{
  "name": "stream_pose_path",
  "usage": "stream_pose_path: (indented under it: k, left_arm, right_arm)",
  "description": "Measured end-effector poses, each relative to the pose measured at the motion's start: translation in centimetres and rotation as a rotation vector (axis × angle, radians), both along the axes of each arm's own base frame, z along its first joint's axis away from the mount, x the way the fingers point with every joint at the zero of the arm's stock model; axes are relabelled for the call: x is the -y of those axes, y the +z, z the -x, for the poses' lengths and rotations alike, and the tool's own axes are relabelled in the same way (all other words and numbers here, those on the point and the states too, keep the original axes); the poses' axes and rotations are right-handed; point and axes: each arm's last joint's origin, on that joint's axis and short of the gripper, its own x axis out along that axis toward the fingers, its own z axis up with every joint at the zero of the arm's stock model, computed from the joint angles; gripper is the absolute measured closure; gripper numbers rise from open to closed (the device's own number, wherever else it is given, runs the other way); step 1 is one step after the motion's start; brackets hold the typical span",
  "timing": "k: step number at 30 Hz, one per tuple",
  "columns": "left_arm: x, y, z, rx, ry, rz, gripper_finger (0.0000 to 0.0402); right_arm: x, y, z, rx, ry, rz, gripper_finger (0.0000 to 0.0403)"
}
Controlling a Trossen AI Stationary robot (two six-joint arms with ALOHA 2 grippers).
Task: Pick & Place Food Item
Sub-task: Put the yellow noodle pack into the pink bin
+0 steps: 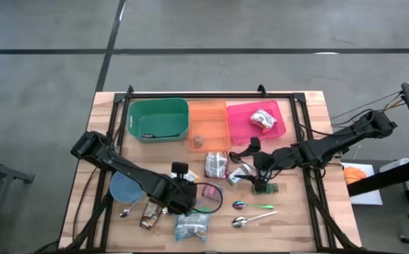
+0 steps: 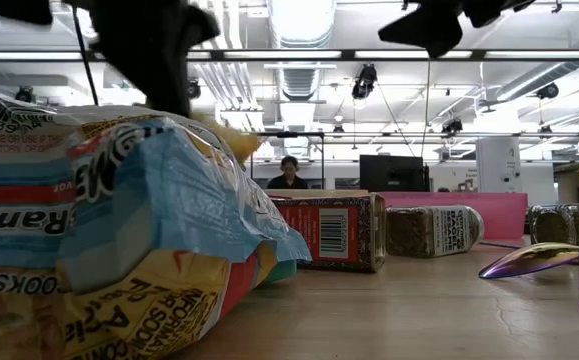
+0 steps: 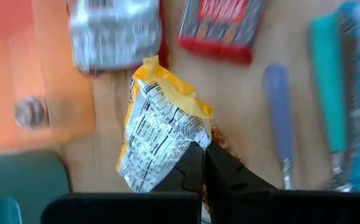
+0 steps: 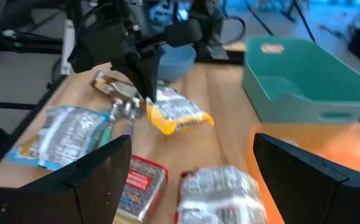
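Note:
My left gripper (image 3: pixel 203 163) is shut on a yellow snack packet (image 3: pixel 161 134) with a white printed back. It hangs over the table's near middle, left of the spoons. The right wrist view shows that gripper (image 4: pixel 143 87) with the packet (image 4: pixel 178 116) below it. My right gripper (image 1: pixel 249 154) hovers open over the table's middle right, above a silver packet (image 4: pixel 220 186), touching nothing. At the far edge stand a green bin (image 1: pixel 158 118), an orange bin (image 1: pixel 210 123) and a pink bin (image 1: pixel 257 127). My left gripper pinches one end of the yellow packet (image 3: pixel 189 148) between its two fingers. The fingers slant down from above at the table's left side. The packet hangs tilted below them, its free end (image 4: pixel 204 119) stretching away toward the bins, lifted off the table.
A ramen packet (image 1: pixel 192 226) lies at the near edge. A red box (image 1: pixel 211 190), two spoons (image 1: pixel 250 206) (image 1: pixel 250 221), a blue bowl (image 1: pixel 126 187) and a brown packet (image 1: pixel 150 214) lie around my left gripper. A wrapped item (image 1: pixel 264 118) is in the pink bin.

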Motion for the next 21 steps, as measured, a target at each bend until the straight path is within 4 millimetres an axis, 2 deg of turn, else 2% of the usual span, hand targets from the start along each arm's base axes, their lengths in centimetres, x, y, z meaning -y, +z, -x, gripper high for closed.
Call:
stream_pose_path:
  k: [5,12,15,21]
  left_arm:
    - [1.4,2.3,-0.4,0.055,-0.097,0.009,0.0401]
    - [1.8,4.3,-1.0,0.106,-0.184,-0.018,0.0401]
    - [1.6,5.1,-0.9,0.135,-0.217,-0.031,0.0401]
    - [0.3,8.2,-0.2,0.254,-0.237,-0.003,0.0401]
  right_arm:
    - [-0.1,0.0,-0.1,0.059,0.036,0.036,0.0070]
    - [-0.3,-0.1,-0.2,0.084,0.093,0.075,0.0070]
    - [-0.6,-0.6,-1.0,0.091,0.116,0.122,0.0070]
    - [-2.4,-0.7,-4.4,0.112,0.180,0.273,0.0070]
